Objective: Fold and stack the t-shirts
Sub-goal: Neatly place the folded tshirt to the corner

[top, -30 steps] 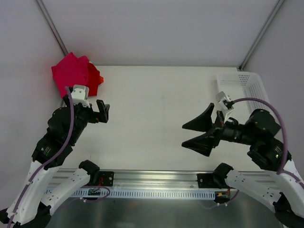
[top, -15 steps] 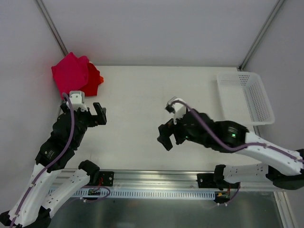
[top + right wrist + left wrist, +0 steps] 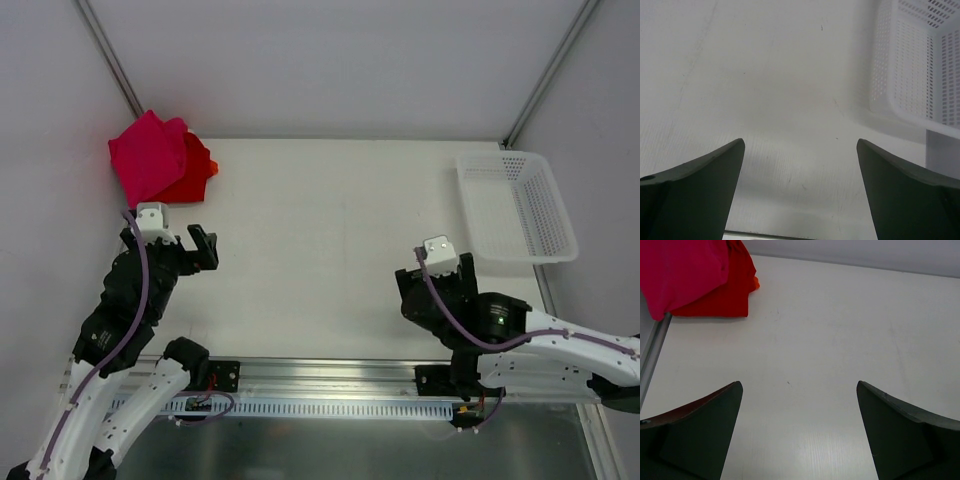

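White worktop (image 3: 330,215) fills the middle of the top view, grey walls around it; a white perforated basket (image 3: 515,158) sits at the right edge, and no cloth shows in it. The t-shirts (image 3: 150,155) lie heaped in the upper left corner, crimson-pink on top, bright red (image 3: 725,297) beneath it, and an orange edge (image 3: 756,284) peeping out at the right; in the left wrist view the pink layer spills past the worktop's left border. The left pincer (image 3: 799,385) gapes wide over bare surface just below the pile, holding nothing; the right pincer (image 3: 800,142) is equally wide and unladen, low in the frame beside the basket.

The pink piece sits turned like a diamond, one corner aimed down-frame at the left pincer; the pile as a whole runs slightly longer left to right, the red reaching rightward. The stacking looks nearly done; what remains is probably squaring; the left arm is better placed, and should come in low, pinch all layers at the near corner, and draw them fully onto the worktop without peeling the top shirt loose.
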Available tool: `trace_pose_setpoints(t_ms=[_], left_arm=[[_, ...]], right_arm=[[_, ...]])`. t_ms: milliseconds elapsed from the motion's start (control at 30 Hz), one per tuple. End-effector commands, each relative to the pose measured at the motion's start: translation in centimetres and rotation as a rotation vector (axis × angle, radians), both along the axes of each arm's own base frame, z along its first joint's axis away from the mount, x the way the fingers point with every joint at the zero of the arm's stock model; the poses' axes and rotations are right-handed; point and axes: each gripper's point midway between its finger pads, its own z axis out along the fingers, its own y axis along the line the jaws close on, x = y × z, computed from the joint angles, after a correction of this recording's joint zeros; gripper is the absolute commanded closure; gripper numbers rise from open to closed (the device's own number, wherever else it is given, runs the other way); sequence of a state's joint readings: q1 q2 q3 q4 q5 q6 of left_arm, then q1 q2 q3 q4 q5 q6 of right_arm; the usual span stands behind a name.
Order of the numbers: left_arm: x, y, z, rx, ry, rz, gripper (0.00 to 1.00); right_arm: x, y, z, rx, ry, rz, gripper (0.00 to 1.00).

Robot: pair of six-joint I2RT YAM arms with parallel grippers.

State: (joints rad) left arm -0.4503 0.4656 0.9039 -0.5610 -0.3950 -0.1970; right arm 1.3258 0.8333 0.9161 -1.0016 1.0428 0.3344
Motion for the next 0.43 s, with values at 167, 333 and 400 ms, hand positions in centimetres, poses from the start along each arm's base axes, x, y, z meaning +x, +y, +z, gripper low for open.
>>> trace_pose_setpoints(t_ms=[167, 333, 400], left_arm=[[0.0, -0.5, 0.7, -0.041, -0.032, -0.057, 0.01], [0.4, -0.1, 0.3, -0.04, -0.014, -0.039, 0.01], [0.2, -0.1, 0.3, -0.039, -0.022, -0.042, 0.01]], right_arm=[[-0.2, -2.1, -0.3, 0.224, -0.072, -0.039, 0.01], [-0.2, -1.8, -0.3, 0.206, -0.065, -0.023, 0.01], [-0.2, -1.5, -0.5, 0.182, -0.057, -0.021, 0.01]])
